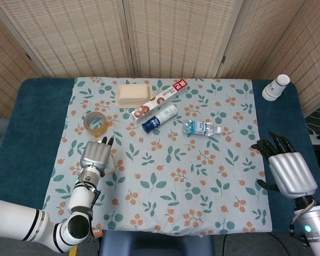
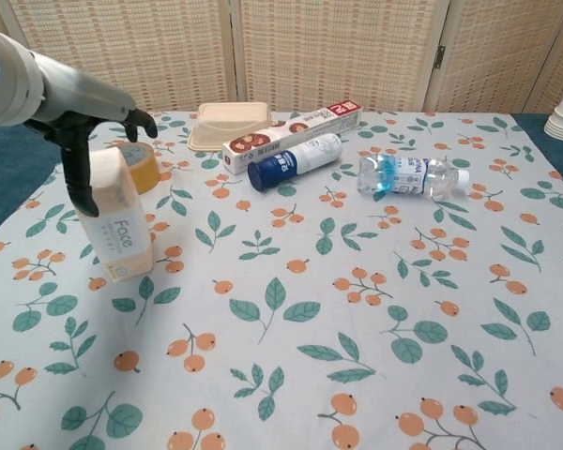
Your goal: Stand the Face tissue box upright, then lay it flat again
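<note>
The Face tissue box (image 2: pixel 115 225) stands upright on its narrow end at the near left of the surface (image 1: pixel 165 186), on a cloth printed with leaves and orange berries, its "Face" label turned toward the chest camera. The left hand (image 2: pixel 94 141) sits over the box's top: in the chest view a dark finger hangs down the left side of the box while the other fingertips reach out past its top toward the far right. In the head view this hand (image 1: pixel 95 154) covers the box almost entirely. Whether the fingers actually clamp the box or only rest against it cannot be told.

Just beyond the box, toward the far left, lies a roll of brown tape (image 1: pixel 96 123). Farther off near the middle are a beige lidded food container (image 1: pixel 133 95), a long red-and-white carton (image 1: pixel 160 98) lying beside it, a white bottle with a blue cap (image 1: pixel 159 118) on its side, and a clear water bottle (image 1: pixel 201 127) also on its side — all well apart from the box.

The right hand (image 1: pixel 287 168) hovers at the near right edge, fingers spread and holding nothing. A stack of paper cups (image 1: pixel 276 87) stands at the far right corner.
</note>
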Robot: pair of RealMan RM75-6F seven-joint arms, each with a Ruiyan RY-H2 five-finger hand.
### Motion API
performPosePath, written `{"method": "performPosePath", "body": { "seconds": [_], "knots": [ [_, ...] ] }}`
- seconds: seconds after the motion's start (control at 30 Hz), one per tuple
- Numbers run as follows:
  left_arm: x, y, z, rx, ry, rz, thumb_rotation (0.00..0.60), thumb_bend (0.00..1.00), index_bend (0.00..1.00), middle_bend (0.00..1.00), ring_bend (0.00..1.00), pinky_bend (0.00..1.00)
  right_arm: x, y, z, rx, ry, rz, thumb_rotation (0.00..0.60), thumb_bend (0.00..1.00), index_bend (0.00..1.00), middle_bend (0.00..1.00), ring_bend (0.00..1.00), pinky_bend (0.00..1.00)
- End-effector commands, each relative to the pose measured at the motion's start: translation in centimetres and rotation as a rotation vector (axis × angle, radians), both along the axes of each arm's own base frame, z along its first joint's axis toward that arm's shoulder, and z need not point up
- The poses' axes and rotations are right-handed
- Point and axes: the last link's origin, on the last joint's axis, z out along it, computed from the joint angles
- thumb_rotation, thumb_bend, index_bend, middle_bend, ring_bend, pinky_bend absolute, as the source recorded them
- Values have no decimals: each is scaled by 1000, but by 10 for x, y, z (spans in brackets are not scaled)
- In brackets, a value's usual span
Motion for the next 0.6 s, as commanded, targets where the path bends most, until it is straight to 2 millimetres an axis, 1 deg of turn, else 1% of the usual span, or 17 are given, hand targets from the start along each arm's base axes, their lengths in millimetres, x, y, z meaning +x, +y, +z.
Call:
{"method": "performPosePath", "body": {
  "seconds": [0.03,0.17,0.3,0.47,0.6],
  "knots": [
    [6,4,1,38,-23,21,600,121,0,140,906,964,-1,-1,0,2,1,-6,600,72,256,192,44,99],
    [13,8,7,64,-31,31,600,121,0,196,944,999,-2,-2,0,3,1,-10,600,72,256,192,44,99],
    [15,11,9,85,-33,30,600,120,0,234,962,1000,-2,-2,0,3,-2,-10,600,72,256,192,44,99],
    [11,10,3,84,-21,39,600,120,0,235,963,1000,-2,-1,1,2,-5,-10,600,72,256,192,43,99],
    [9,11,-2,89,-17,35,600,118,0,216,963,1000,-2,-1,1,6,-4,-14,600,71,255,193,43,99]
  ]
}}
